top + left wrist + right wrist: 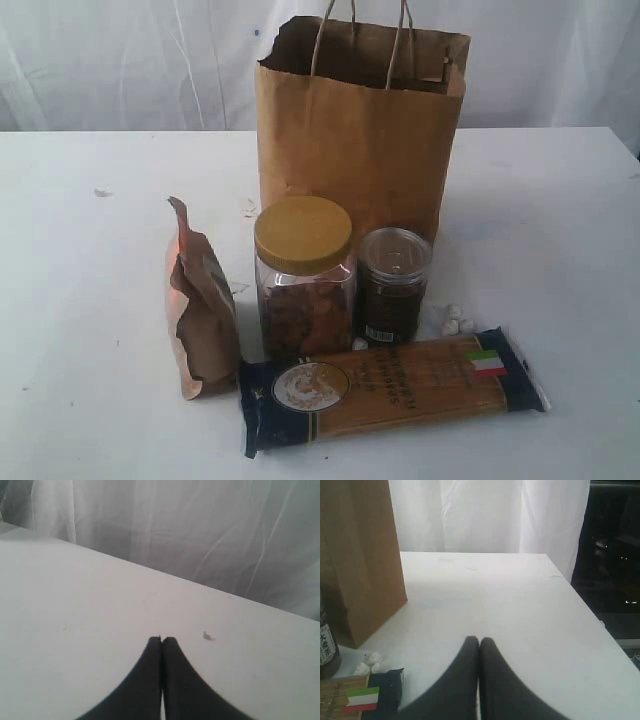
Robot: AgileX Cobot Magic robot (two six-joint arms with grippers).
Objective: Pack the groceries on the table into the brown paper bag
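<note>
The brown paper bag [360, 130] stands upright and open at the back middle of the white table [90, 300]. In front of it are a gold-lidded clear jar [304, 275], a smaller dark jar [392, 285], a coppery pouch [200, 300] standing at the left, and a long navy-ended spaghetti pack [390, 388] lying nearest the front. Neither arm shows in the exterior view. My left gripper [162, 640] is shut and empty over bare table. Beside the spaghetti pack's end [370, 695] and the bag [360, 555], my right gripper [479, 641] is shut and empty.
Tiny white pellets [452, 320] lie between the dark jar and the spaghetti pack. A small scrap [207, 636] rests on the table ahead of the left gripper. The table's right edge [590, 610] drops off beside a dark area. White curtains hang behind.
</note>
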